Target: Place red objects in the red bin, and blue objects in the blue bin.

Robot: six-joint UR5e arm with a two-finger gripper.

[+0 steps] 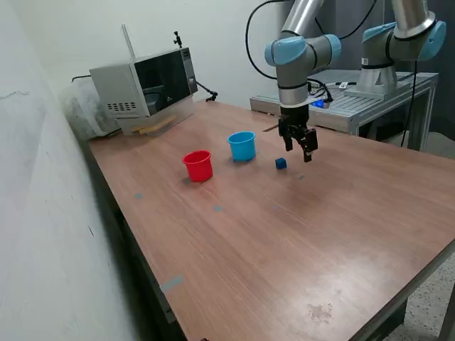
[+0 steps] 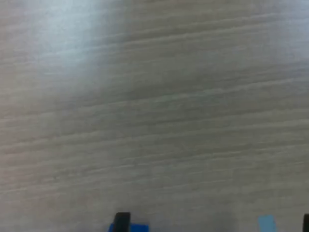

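1. Fingers (image 1: 298, 149) spread open, holding nothing, hanging above the tabletop (image 1: 298, 234).
2. One blue cube (image 1: 281, 163) on the tabletop, just beside the fingers.
3. Blue cup (image 1: 242, 145) near the cube; red cup (image 1: 198, 165) further toward the exterior view's left.
4. Red cubes not visible.

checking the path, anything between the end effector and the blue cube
Nothing: in the exterior view only bare table separates the end effector from the blue cube.
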